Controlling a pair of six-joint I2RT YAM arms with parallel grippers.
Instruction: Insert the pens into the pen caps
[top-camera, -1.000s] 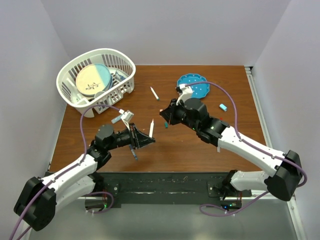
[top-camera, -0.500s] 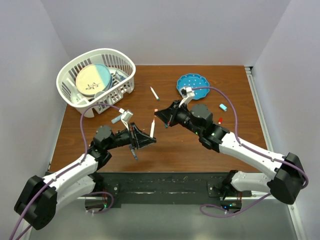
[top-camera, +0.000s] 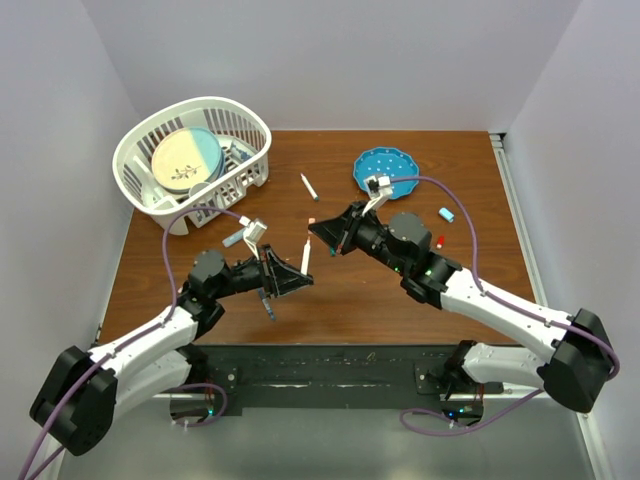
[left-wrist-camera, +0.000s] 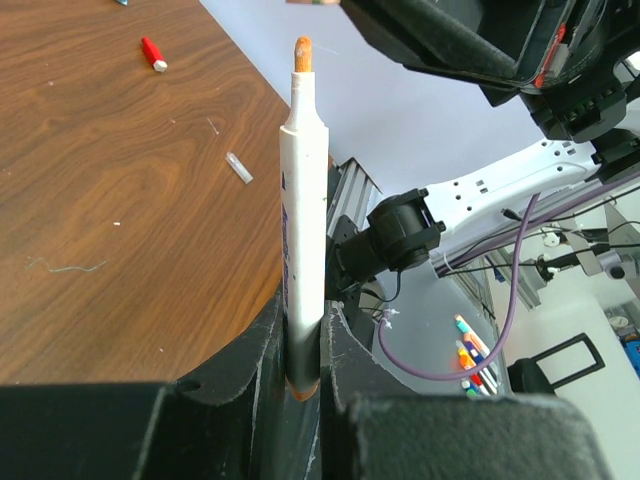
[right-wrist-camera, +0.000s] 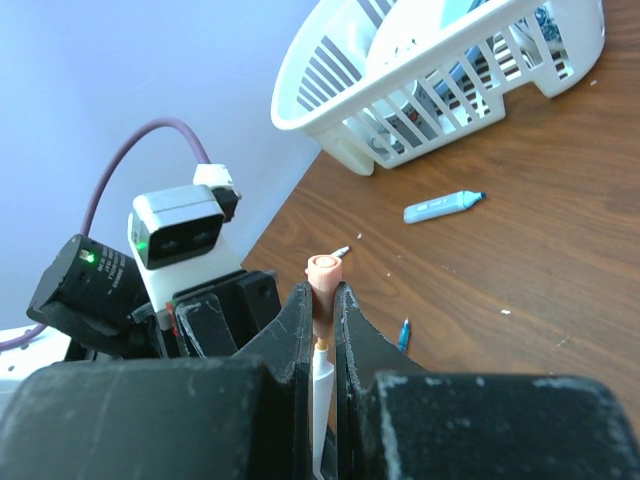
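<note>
In the middle of the top view, a white pen with an orange tip (left-wrist-camera: 305, 200) is clamped at its lower end by the left gripper (left-wrist-camera: 303, 365). A salmon pink cap (right-wrist-camera: 323, 272) is pinched by the right gripper (right-wrist-camera: 320, 305), just beyond the pen's tip and not touching it.

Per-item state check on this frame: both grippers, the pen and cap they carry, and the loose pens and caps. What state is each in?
left gripper: shut on the white pen
white pen: held, uncapped, orange tip bare
right gripper: shut on the salmon cap
salmon cap: held near the pen tip, not pushed on
light blue pen: lying flat, not held
red cap: lying loose
light blue cap: lying loose
</note>
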